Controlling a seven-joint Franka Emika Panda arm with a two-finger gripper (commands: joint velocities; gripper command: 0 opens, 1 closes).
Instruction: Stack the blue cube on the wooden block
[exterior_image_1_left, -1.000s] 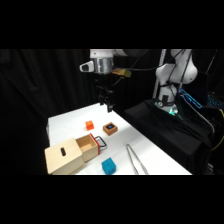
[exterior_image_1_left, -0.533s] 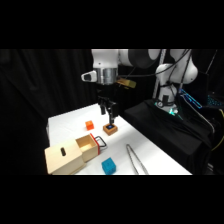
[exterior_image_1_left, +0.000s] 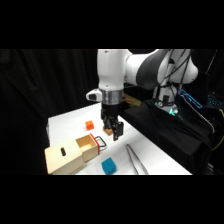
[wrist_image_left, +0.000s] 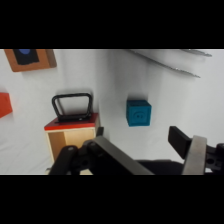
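White table (exterior_image_1_left: 150, 150) against a black backdrop carries everything here, with the white arm reaching over it from the upper right. Its hand (exterior_image_1_left: 115, 132) hangs low over the middle of the table, and in the side view it covers most of the wooden block (exterior_image_1_left: 107, 131), of which only a brown corner shows at the hand's left. From the wrist view the wooden block (wrist_image_left: 30, 59) lies at the upper left, flat, with a dark blue mark on its top. The blue cube (exterior_image_1_left: 108, 165) sits alone near the front edge of the table, well apart from the wooden block and touching nothing; in the wrist view the blue cube (wrist_image_left: 138, 111) lies ahead of the fingers (wrist_image_left: 194, 154), which stand apart with nothing between them. A pale wooden box (exterior_image_1_left: 65, 158) lies at the left front, its drawer (exterior_image_1_left: 88, 147) pulled partly out, showing a red face and a black handle (wrist_image_left: 73, 106). A small orange cube (exterior_image_1_left: 89, 125) rests behind the box. Metal tongs (exterior_image_1_left: 135, 160) lie to the right of the blue cube, near it but not touching.
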